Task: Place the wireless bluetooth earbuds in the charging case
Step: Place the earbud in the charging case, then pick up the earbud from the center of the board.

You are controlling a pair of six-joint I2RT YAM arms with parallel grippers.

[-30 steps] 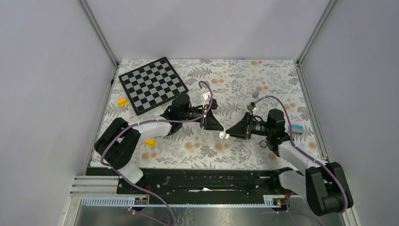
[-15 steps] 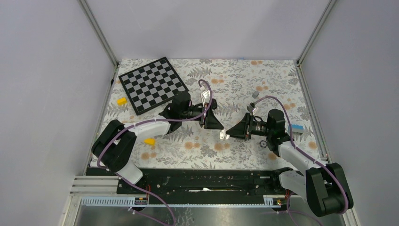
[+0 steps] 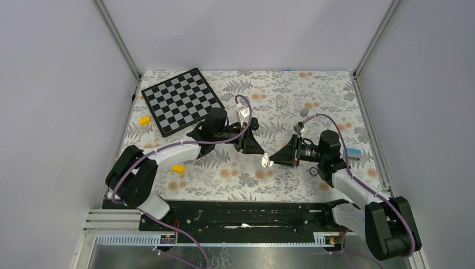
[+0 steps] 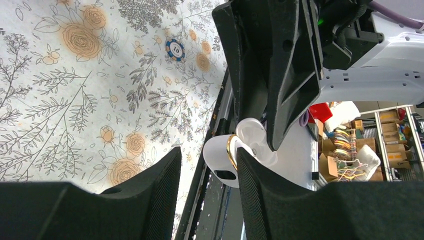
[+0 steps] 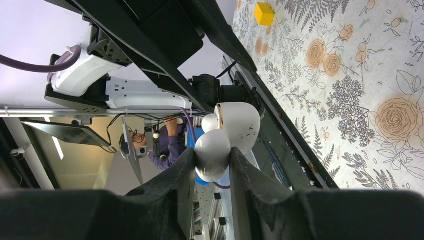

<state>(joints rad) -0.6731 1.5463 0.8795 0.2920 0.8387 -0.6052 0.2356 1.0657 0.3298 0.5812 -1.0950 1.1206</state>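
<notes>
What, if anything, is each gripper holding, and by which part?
The right gripper clamps the open charging case by one half; the left gripper holds nothing.

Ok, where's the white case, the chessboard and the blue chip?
charging case [image 5: 242, 127], right wrist view, rounded shell
chessboard [image 3: 182, 101], top external view, board's middle
blue chip [image 4: 175, 49], left wrist view, its face

Left arm [image 3: 168, 151]: its elbow is swinging out to the left and dropping back toward the arm bases.
Left gripper [image 3: 257, 150]: it is edging slightly up and left, away from the charging case [image 3: 266, 161].
Right arm [image 3: 352, 188]: its shoulder is drifting slightly right.
</notes>
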